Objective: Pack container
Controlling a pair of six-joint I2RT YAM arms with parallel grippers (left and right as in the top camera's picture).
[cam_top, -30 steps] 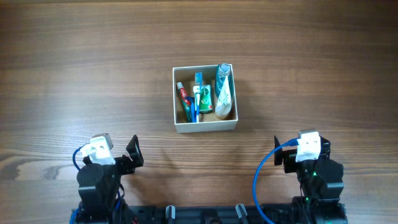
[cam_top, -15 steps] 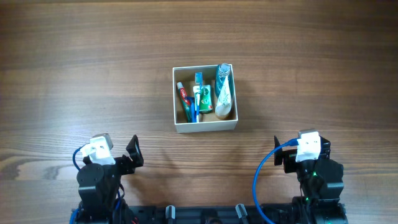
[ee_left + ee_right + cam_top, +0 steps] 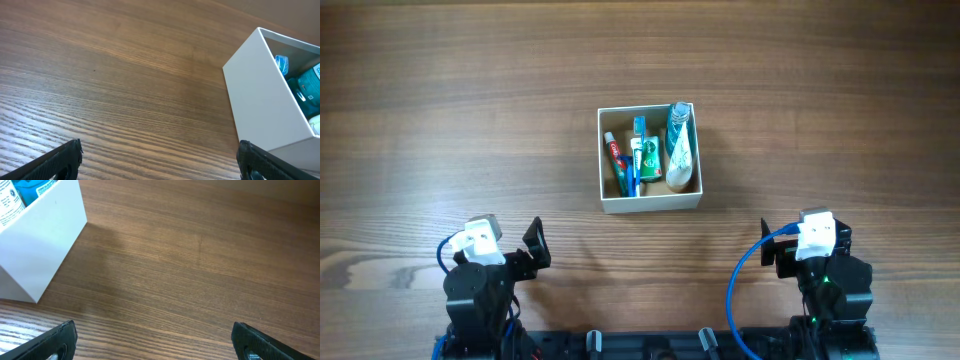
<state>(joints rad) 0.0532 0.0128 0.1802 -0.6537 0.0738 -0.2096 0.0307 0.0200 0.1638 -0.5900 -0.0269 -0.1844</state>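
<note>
The container (image 3: pixel 650 203) is a square white box with a brown inside, at the table's middle. It holds a red-and-white tube (image 3: pixel 614 154), a blue toothbrush (image 3: pixel 631 170), a green pack (image 3: pixel 647 158) and a white-and-teal tube (image 3: pixel 680 150). My left gripper (image 3: pixel 535 245) is open and empty near the front left, apart from the box. My right gripper (image 3: pixel 780 258) is open and empty near the front right. The box's white wall shows in the left wrist view (image 3: pixel 260 100) and in the right wrist view (image 3: pixel 40 240).
The wooden table (image 3: pixel 460 110) spreads round the box. A blue cable (image 3: pixel 740 275) loops beside the right arm.
</note>
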